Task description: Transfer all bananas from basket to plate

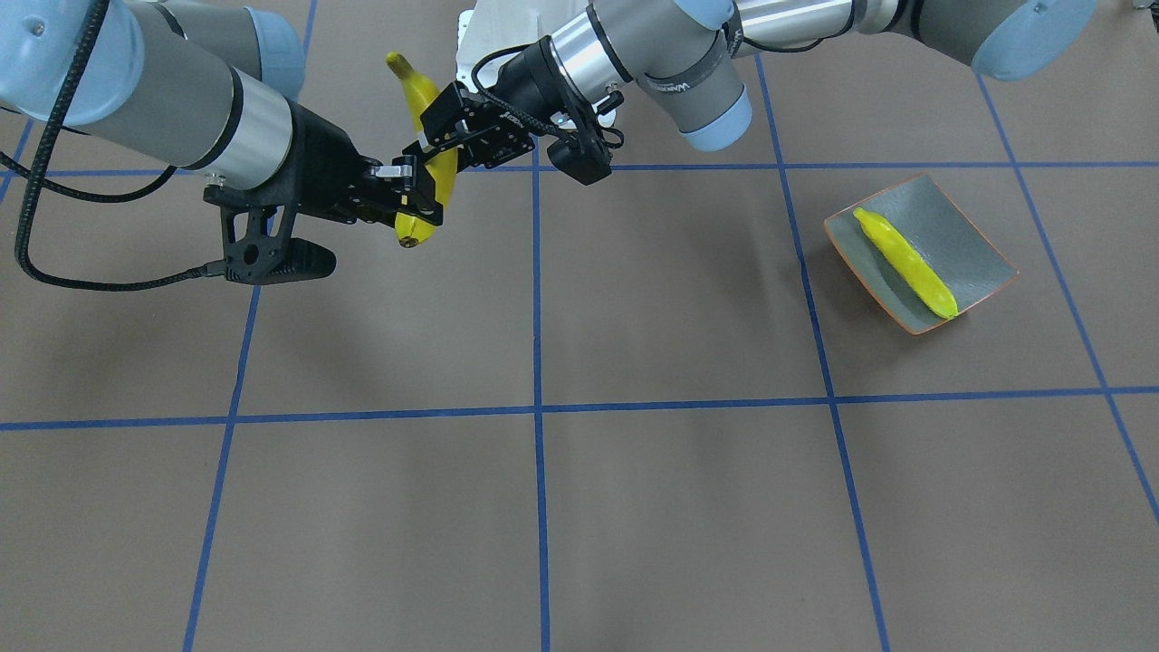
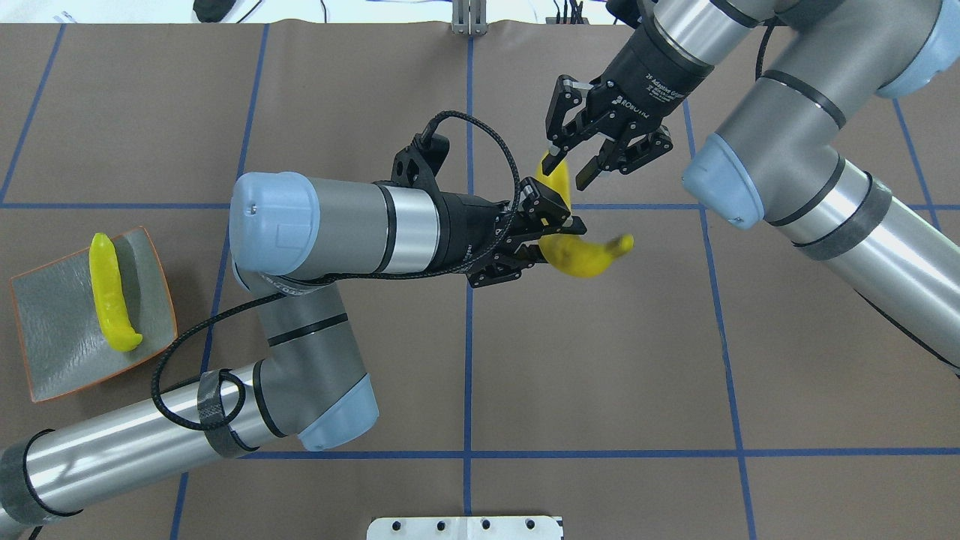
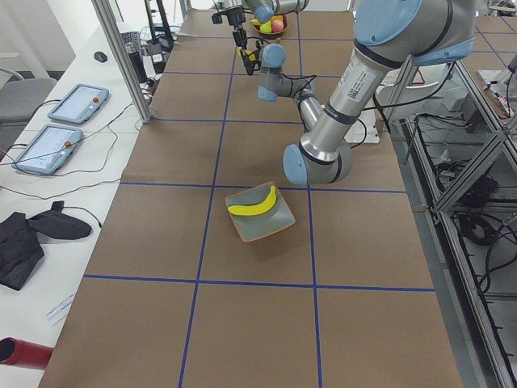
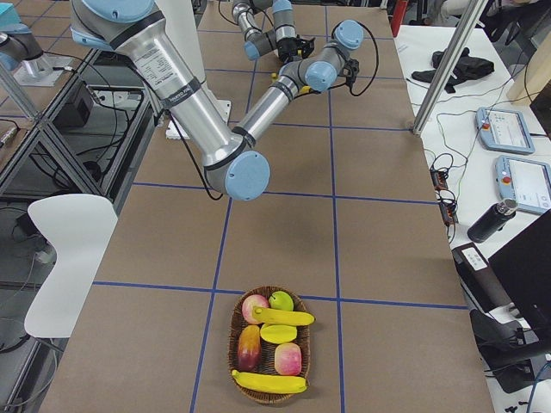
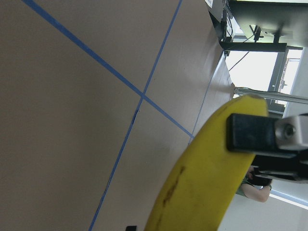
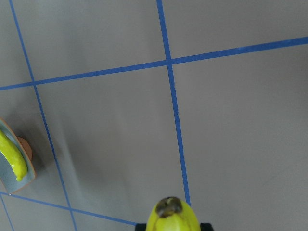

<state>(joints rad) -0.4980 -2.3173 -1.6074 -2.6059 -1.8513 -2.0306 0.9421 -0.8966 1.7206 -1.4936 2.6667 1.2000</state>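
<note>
My left gripper (image 2: 553, 238) is closing on a banana (image 2: 592, 259) that is in the air over the middle of the desk (image 2: 600, 375). In my left wrist view one finger pad (image 5: 250, 132) presses flat against the peel. My right gripper (image 2: 568, 168) has the banana's other end between its jaws. I cannot tell whether either pad touches it. The plate (image 2: 52, 352) lies in the desk's left half with one banana (image 2: 109, 296) stretched across it. The basket (image 4: 232, 353) stands at the desk's right end, well apart from both grippers, with two bananas (image 4: 284, 317) in it among other fruit (image 4: 288, 357).
</note>
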